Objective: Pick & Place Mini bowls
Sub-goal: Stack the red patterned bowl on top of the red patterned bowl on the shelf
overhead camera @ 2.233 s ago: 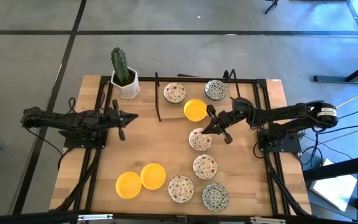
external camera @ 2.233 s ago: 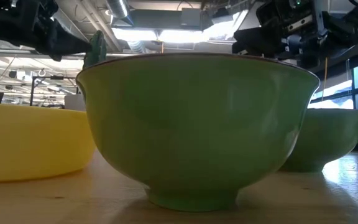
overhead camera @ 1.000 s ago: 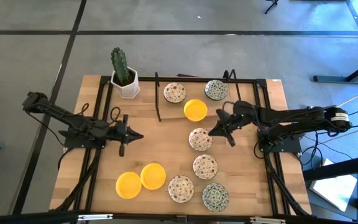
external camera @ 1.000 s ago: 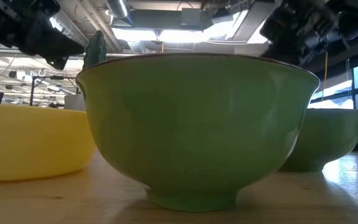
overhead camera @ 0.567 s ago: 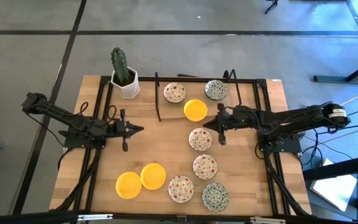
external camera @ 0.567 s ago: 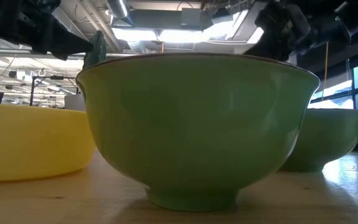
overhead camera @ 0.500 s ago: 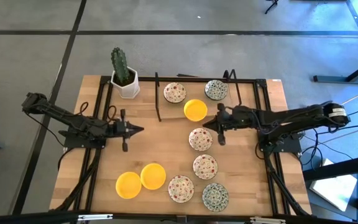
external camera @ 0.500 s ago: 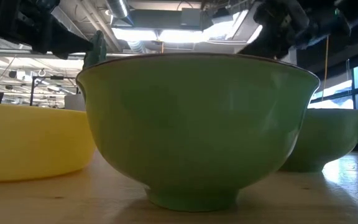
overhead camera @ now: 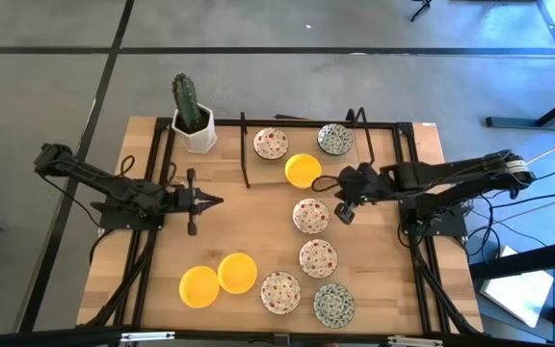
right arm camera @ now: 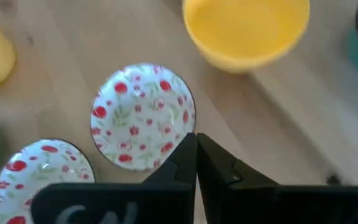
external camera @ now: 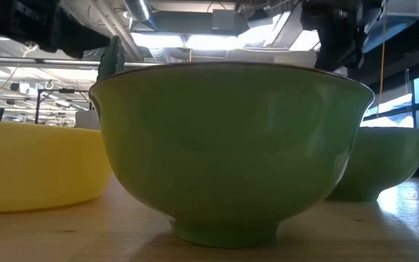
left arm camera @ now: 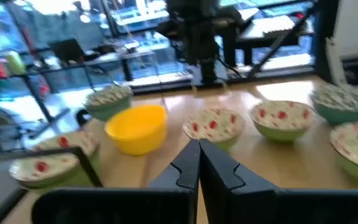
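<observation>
green bowl [external camera: 231, 145] blocks low view

Wooden table [overhead camera: 258, 236] with black frame rails. On it: cactus pot [overhead camera: 193, 125] at far left corner; nine mini bowls [overhead camera: 311, 215] — three yellow, four red-floral, two green-grey patterned.

closed gripper [right arm camera: 196, 146], floral bowl [right arm camera: 143, 116], yellow bowl [right arm camera: 246, 28]

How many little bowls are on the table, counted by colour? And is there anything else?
Plain yellow round mini bowls: 3, for example
White mini bowls with red flowers: 4, for example
White mini bowls with green-grey pattern: 2, for example
Green cactus in a white pot: 1
Total: 9 bowls, 10 things
</observation>
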`<state>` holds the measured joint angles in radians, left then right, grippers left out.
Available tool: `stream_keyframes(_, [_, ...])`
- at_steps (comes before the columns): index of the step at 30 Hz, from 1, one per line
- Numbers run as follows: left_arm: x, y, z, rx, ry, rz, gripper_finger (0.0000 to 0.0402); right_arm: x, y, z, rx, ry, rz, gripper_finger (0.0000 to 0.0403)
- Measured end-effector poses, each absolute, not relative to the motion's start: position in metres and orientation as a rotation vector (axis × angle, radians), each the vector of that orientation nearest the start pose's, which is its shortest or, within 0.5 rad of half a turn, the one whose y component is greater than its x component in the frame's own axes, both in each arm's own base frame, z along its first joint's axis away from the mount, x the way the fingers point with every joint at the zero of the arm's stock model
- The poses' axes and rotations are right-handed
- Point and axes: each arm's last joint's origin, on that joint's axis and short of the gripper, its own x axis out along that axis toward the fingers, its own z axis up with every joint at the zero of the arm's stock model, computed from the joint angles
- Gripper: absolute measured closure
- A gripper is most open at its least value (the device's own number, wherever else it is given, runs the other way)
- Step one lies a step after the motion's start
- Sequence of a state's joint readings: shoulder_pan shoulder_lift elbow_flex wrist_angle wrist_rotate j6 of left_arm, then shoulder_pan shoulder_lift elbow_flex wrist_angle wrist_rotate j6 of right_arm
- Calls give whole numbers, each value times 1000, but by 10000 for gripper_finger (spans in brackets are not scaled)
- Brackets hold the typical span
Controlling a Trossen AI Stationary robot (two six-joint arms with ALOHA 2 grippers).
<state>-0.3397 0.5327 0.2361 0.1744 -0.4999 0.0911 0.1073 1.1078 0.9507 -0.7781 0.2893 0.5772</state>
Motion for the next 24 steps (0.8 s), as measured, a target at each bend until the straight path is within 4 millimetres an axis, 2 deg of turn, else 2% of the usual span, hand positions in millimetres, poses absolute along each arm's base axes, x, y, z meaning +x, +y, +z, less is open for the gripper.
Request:
stream_keyframes(6, [133,-34,206,95,133,115,391,223,20,266,422,986,-358,390])
stream_keyframes(10, [133,-33,206,94,132,122,394,236,22,255,400,1009,-343,377])
stream_keyframes(15, [133,-32,208,78,109,189,399,246,23,259,429,910,-318,353])
stream_keyframes(24, [134,-32,209,66,99,180,393,247,23,259,490,902,-347,284])
